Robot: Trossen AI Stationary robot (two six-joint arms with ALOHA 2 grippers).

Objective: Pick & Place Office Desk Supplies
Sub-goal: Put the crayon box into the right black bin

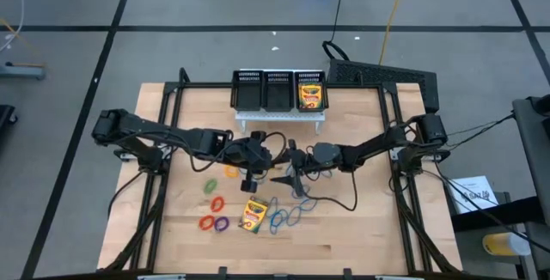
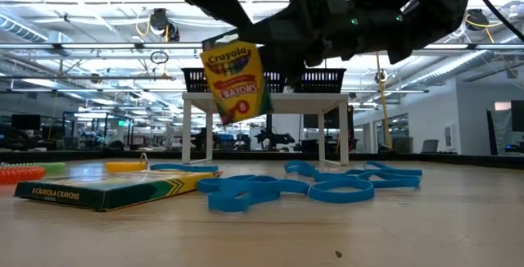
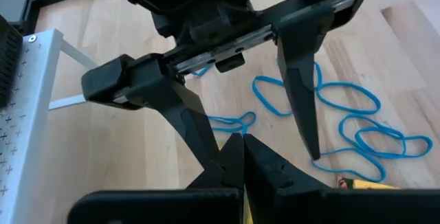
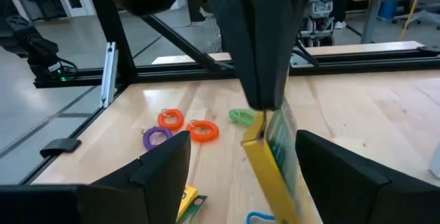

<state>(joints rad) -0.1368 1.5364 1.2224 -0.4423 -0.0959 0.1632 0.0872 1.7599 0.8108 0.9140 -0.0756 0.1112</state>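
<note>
Handover in progress above the tabletop centre. Left gripper (image 1: 250, 179) fingers are clamped on a crayon box (image 2: 237, 83), held aloft. Right gripper (image 1: 292, 177), at its 3 o'clock, stands wide, straddling the box; next it must close before left releases.

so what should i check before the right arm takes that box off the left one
1. Left gripper shut on the lifted crayon box: ok.
2. Lifted box clear of the table: ok in the low view.
3. Right gripper open: ok.
4. Right fingers on either side of the box, apart from it: ok.
5. Box hanging straight: not ok, it tilts.
6. Free compartment in the organiser: ok, only the right one holds a second crayon box.
</note>
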